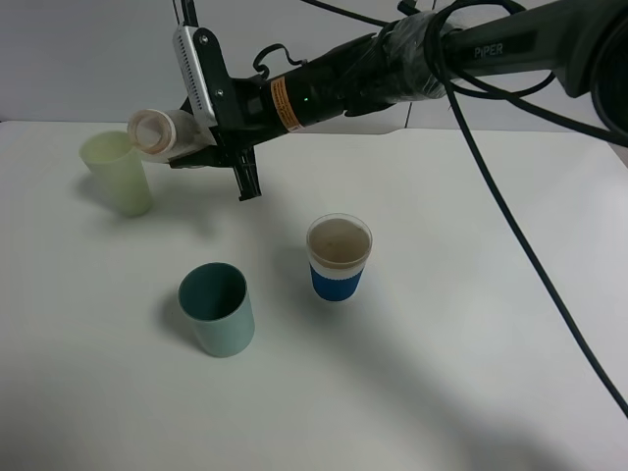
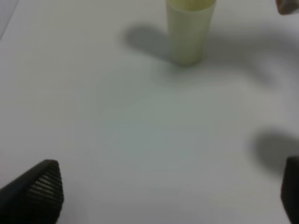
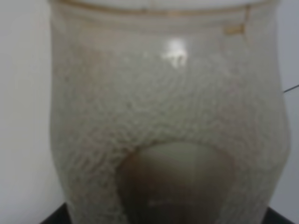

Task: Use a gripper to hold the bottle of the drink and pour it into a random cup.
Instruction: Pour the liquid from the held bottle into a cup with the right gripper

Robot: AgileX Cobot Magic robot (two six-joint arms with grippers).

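My right gripper (image 1: 206, 132) reaches across to the far left and is shut on the bottle of the drink (image 1: 162, 131). The bottle lies tipped on its side, its open mouth above the rim of the pale yellow-green tumbler (image 1: 120, 175). In the right wrist view the bottle (image 3: 168, 116) fills the frame, with a little brown liquid inside. The teal-green cup (image 1: 216, 307) stands upright nearer the front, apart from the gripper. My left gripper (image 2: 170, 191) is open and empty, its fingertips (image 2: 44, 186) wide apart above the table; it is out of the exterior view.
A white cup with a blue band (image 1: 340, 257) holds brown liquid and stands right of the teal cup. The pale tumbler also shows in the left wrist view (image 2: 189, 32). A black cable (image 1: 520, 245) hangs across the right side over the white table (image 1: 442, 373).
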